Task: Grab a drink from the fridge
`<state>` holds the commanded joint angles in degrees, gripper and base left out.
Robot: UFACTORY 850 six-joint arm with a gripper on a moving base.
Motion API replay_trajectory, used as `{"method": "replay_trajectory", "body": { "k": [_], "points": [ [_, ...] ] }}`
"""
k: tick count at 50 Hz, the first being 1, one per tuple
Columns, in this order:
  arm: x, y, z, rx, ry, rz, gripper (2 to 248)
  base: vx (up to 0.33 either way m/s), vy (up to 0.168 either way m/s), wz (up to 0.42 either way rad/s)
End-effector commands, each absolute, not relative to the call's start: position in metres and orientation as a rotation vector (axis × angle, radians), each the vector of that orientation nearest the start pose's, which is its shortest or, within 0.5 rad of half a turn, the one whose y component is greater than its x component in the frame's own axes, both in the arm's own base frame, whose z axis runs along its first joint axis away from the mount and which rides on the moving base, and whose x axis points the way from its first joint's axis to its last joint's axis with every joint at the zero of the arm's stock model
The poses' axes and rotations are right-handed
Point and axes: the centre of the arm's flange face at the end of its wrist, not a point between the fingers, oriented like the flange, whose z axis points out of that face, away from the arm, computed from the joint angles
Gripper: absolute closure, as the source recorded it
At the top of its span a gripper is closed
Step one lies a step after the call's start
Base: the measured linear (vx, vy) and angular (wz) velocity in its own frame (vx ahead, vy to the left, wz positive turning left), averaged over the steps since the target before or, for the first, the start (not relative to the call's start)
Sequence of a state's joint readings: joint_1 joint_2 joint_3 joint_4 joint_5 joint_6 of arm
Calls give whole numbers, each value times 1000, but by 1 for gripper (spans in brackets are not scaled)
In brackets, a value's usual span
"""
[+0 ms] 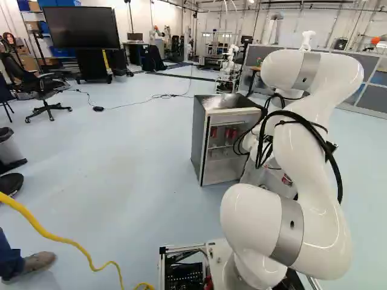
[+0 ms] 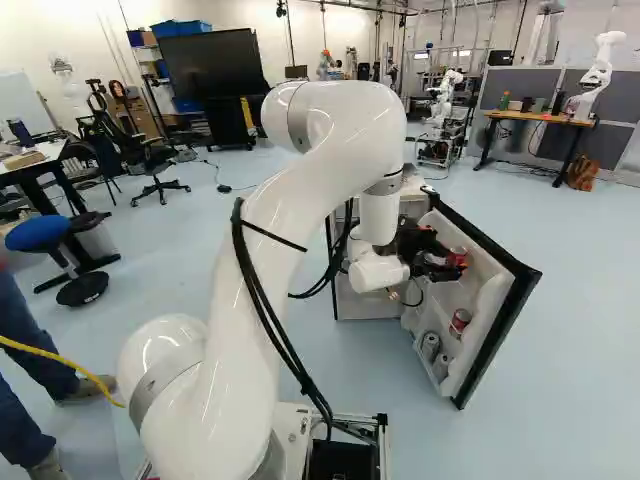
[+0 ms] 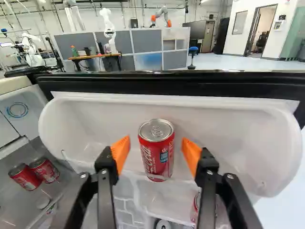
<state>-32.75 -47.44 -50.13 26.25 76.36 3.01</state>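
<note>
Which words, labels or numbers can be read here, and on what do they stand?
White lettering, brand left unquoted: red metal can in the white plastic door bin.
Blue patch on that can: print too small.
White print on two red cans inside the grey fridge: too small.
Round blue mark on the pale panel: no readable text.

Bright, diffuse light with glossy highlights

Pale blue floor [image 1: 133,145]; white walls [image 2: 85,30]; grey partitions [image 3: 142,45]; black screen [image 1: 81,27]; desk [image 2: 540,118]
</note>
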Motion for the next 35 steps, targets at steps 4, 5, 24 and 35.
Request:
{"method": "replay_trajectory", "body": {
  "k": [4, 5, 24, 35],
  "points": [
    [430, -323, 192, 1758, -1076, 1504, 127, 0, 0, 0],
    [430, -323, 192, 1758, -1076, 1504, 127, 0, 0, 0],
    [430, -323, 192, 1758, -1076, 1504, 161, 0, 0, 0],
    [430, -323, 192, 1758, -1076, 1504, 161, 0, 0, 0]
  ]
}}
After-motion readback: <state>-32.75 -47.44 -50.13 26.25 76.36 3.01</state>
